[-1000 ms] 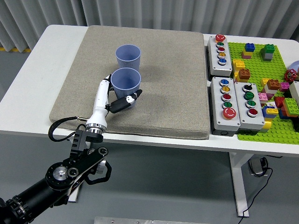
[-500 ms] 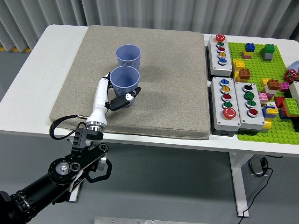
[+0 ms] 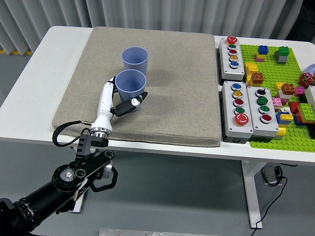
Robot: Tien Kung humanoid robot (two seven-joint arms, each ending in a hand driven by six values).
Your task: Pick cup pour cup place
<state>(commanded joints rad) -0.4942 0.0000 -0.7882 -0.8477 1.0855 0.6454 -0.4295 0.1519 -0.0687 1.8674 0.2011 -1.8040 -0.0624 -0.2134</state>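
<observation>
Lavender near cup (image 3: 130,84), on the grey mat (image 3: 182,73) just before the far cup (image 3: 135,58), still stands in the left hand (image 3: 118,101), fingers clamped round it; pick under way, pour pending

The left hand (image 3: 119,101) reaches in from the tabletop's (image 3: 59,54) near left edge, its fingers (image 3: 132,105) wrapped around the nearer blue cup (image 3: 131,85) on the grey mat (image 3: 182,73). A second blue cup (image 3: 135,59) stands upright just behind it, toward the far edge.
</observation>
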